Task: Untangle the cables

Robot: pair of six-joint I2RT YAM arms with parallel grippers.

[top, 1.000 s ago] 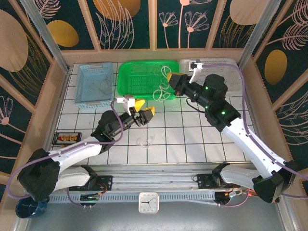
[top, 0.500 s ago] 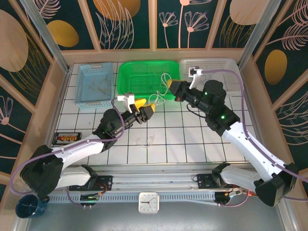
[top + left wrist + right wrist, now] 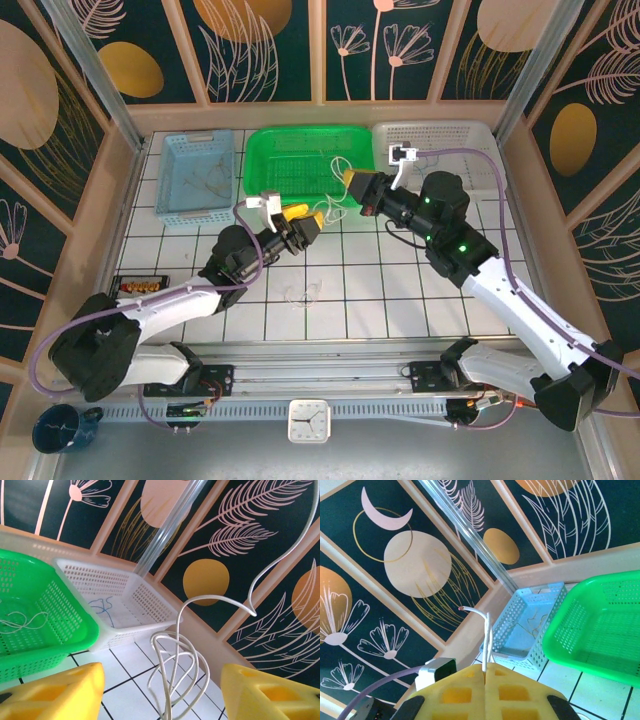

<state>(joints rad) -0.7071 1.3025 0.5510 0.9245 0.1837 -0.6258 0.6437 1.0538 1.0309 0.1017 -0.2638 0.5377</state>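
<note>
- Right claw (image 3: 485, 669) is pressing its yellow fingers together, pinching the whitish cable (image 3: 487, 637); a short bent end is sticking up past the fingertips.
- Left claw (image 3: 162, 682) is closing, with the cable's loops hanging in the gap between its two yellow fingers and touching neither.
- From overhead, the cable is hanging in the air between the two claws, over the near edge of the green basket (image 3: 262, 160), with the right claw at the higher end.
- More of the cable is arching up and away above the loops in the left wrist view.
- Thin pale wires (image 3: 20, 622) are lying inside the green basket.
- A blue wire (image 3: 102, 607) is lying on the floor of the white basket (image 3: 450, 130), just to the right of the green one.
- Tan wires (image 3: 532, 625) are lying in the blue basket (image 3: 195, 140), to the left of the green one.
- A small pale tangle (image 3: 300, 295) is sitting on the white tiled bench (image 3: 380, 290) near the left arm; the strands are too fine to tell apart.
- All three baskets are sitting in a row along the far edge of the bench.
- A black tray with orange pieces (image 3: 138, 287) is lying at the left edge of the bench.
- A clock (image 3: 308, 420) is sitting on the front rail.
</note>
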